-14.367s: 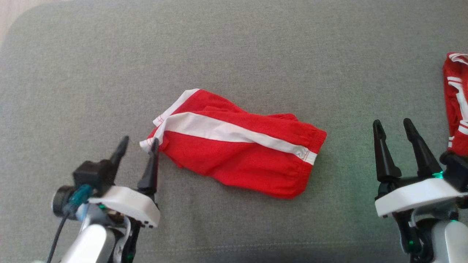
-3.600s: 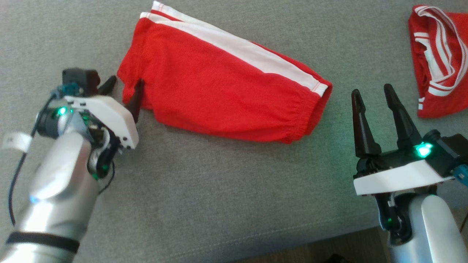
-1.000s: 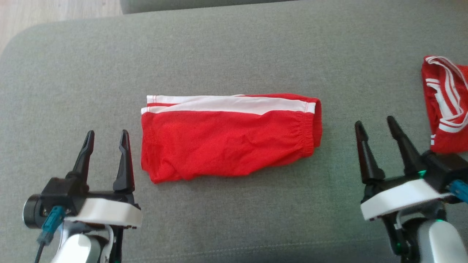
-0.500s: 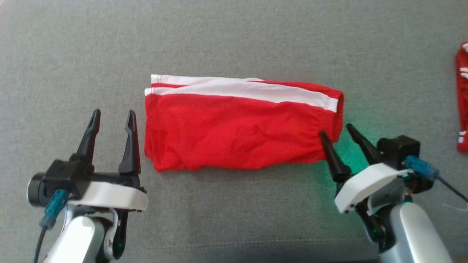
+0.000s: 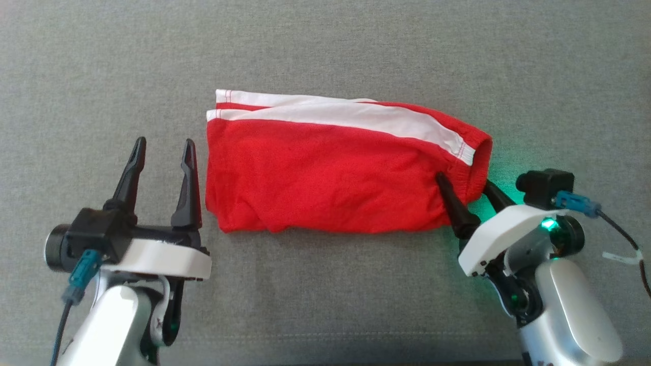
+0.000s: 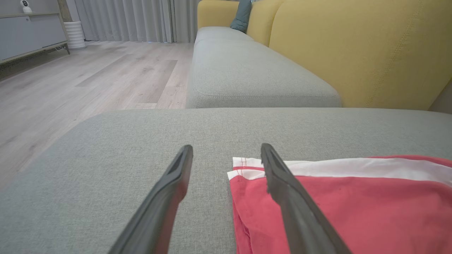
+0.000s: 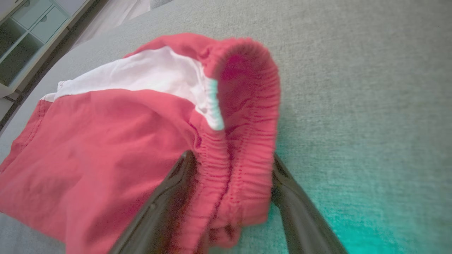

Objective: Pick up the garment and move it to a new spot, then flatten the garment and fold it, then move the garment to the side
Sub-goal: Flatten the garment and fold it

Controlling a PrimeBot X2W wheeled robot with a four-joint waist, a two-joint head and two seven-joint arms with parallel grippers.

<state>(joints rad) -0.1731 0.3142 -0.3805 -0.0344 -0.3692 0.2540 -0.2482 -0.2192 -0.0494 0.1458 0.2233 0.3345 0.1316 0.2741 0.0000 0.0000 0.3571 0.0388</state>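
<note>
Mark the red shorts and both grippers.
red shorts (image 5: 330,178), head view, middle of the red front panel.
left gripper (image 5: 165,142), head view, midway between its fingertips.
right gripper (image 5: 462,179), head view, midway between its fingertips.

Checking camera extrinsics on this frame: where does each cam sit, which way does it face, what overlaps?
Head: above, looking down at the grey cushion; red shorts centred, left pincer open beside their left end, right pincer open astride the waistband.
Left wrist: low on left arm, facing along the cushion toward yellow backrest and wood floor; own fingers at bottom.
Right wrist: on right arm, angled down at the waistband between its own fingers.
Shared: all three see the shorts.
</note>
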